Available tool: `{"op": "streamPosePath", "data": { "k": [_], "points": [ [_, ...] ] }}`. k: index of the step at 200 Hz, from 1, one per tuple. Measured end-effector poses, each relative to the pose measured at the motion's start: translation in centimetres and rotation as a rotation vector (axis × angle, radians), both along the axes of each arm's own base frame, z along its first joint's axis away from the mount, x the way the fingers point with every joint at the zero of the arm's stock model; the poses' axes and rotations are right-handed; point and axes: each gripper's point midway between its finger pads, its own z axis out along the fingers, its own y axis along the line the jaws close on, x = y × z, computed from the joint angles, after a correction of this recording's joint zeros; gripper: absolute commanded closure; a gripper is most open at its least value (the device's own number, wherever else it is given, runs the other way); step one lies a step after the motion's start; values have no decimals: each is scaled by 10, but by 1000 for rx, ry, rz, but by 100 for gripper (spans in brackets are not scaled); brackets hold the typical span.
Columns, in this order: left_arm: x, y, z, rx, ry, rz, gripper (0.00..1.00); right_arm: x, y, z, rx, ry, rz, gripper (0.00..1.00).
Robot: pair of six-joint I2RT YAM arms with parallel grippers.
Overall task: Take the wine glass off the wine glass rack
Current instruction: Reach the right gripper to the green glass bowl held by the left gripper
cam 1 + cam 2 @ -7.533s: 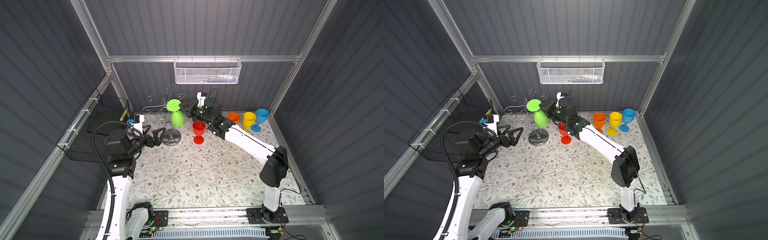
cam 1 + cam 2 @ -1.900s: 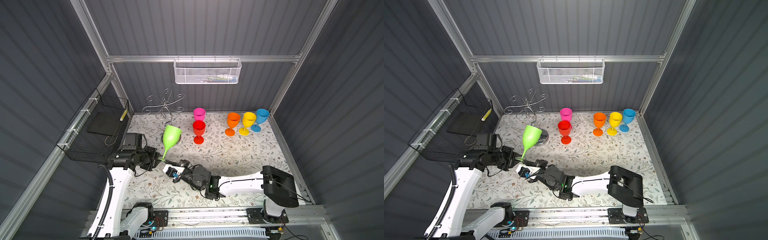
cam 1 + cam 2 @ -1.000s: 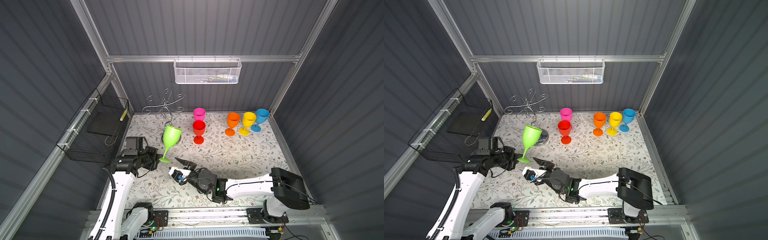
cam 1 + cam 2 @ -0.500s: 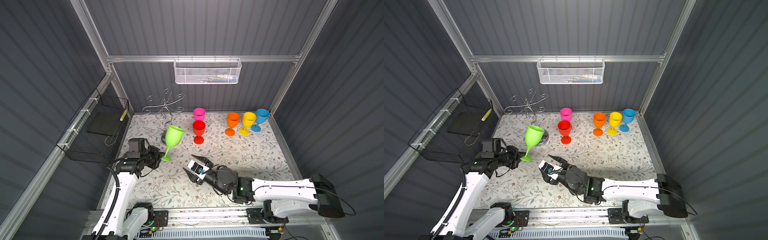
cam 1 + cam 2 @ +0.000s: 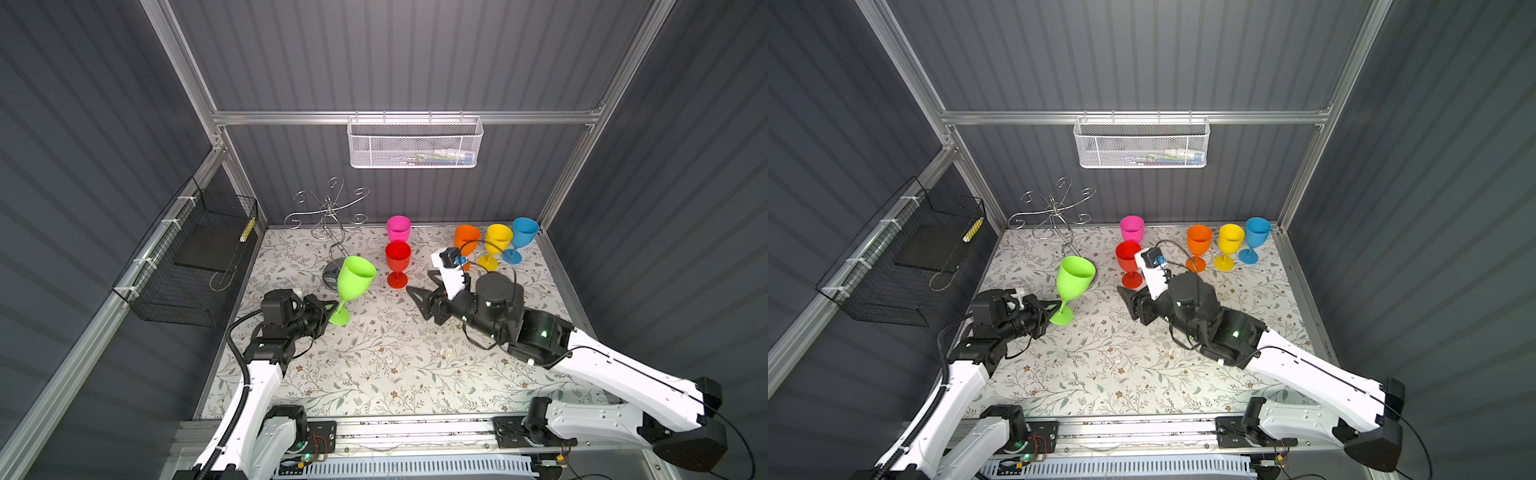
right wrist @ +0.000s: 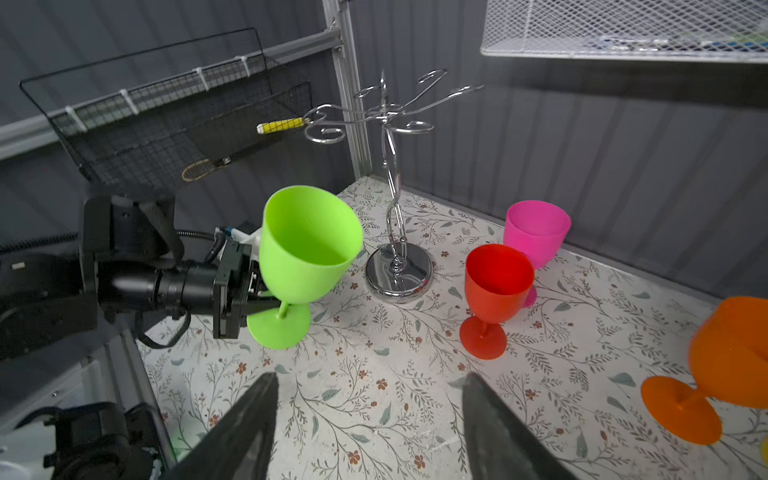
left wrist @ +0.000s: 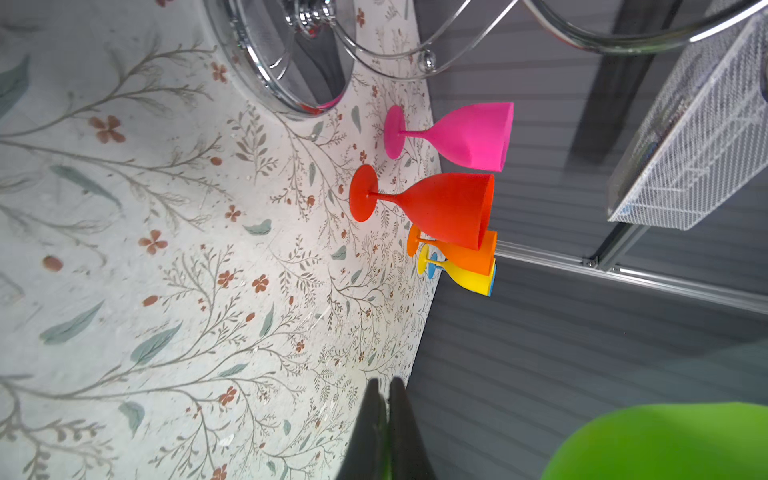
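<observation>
Lime-green plastic wine glass (image 5: pixel 355 278) is off the chrome wine glass rack (image 5: pixel 329 208) and held at the left side of the flowered counter (image 5: pixel 374 365), just on the near side of the rack's round mirror base. The left hand (image 5: pixel 331 308) is clamped shut on the glass's thin stem, right above the foot, reaching in level from the left. The left wrist view shows its two dark fingers (image 7: pixel 365 432) pressed close with a sliver of green between them. The glass is mouth-up and leans a little; its foot is held well clear of the counter.

All six curled arms of the rack are bare in both top views.

The right hand (image 5: pixel 419 281) hangs over the middle of the counter with its jaws spread wide and nothing between them, pointing left toward the green glass, well apart from it.

A red glass (image 5: pixel 397 257) stands between the two hands, with a pink glass (image 5: pixel 398 227) just behind it. An orange glass (image 5: pixel 466 239), a yellow glass (image 5: pixel 498 239) and a blue glass (image 5: pixel 524 230) line the far right corner. A white mesh basket (image 5: pixel 415 143) hangs on the far wall and a black wire basket (image 5: pixel 191 257) on the left wall.
</observation>
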Motion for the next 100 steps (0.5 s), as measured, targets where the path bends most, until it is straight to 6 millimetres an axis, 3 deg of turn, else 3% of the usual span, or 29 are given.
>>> {"op": "streamPosePath", "data": {
  "k": [20,60,100],
  "points": [
    [6,-8,15,-19,-105,-52,100,9,-1,2,7,96,-20,29],
    [11,-20,48,-20,-299,-150,100,14,17,-7,-57,251,9,30],
    [12,-27,56,-19,-382,-208,100,16,31,-1,-89,301,40,36]
  ]
}}
